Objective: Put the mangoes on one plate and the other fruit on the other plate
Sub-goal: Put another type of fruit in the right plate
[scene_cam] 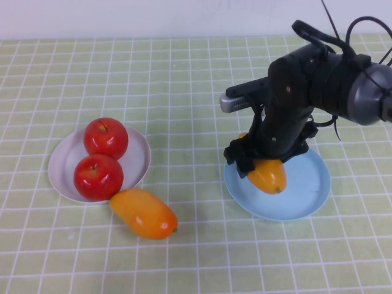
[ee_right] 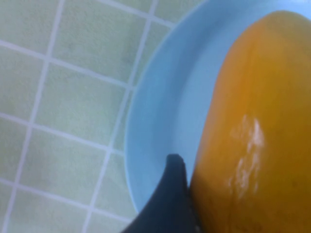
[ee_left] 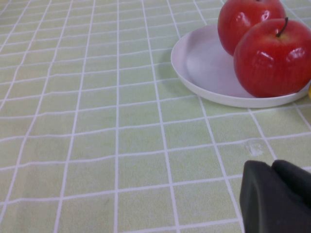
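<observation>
One orange-yellow mango [scene_cam: 267,176] lies on the light blue plate [scene_cam: 306,190] at the right, with my right gripper [scene_cam: 260,166] open around it. In the right wrist view one dark finger [ee_right: 172,194] is beside the mango [ee_right: 257,121] above the blue plate [ee_right: 165,97]. The other mango [scene_cam: 144,212] lies on the cloth just in front of the white plate [scene_cam: 138,153]. Two red apples [scene_cam: 106,137] [scene_cam: 98,176] sit on that white plate. My left gripper [ee_left: 272,167] is shut and empty, low over the cloth near the white plate [ee_left: 204,63]; it is out of the high view.
A green checked cloth [scene_cam: 184,92] covers the whole table. The right arm's dark body [scene_cam: 318,79] reaches in from the back right above the blue plate. Bare cloth lies between the two plates.
</observation>
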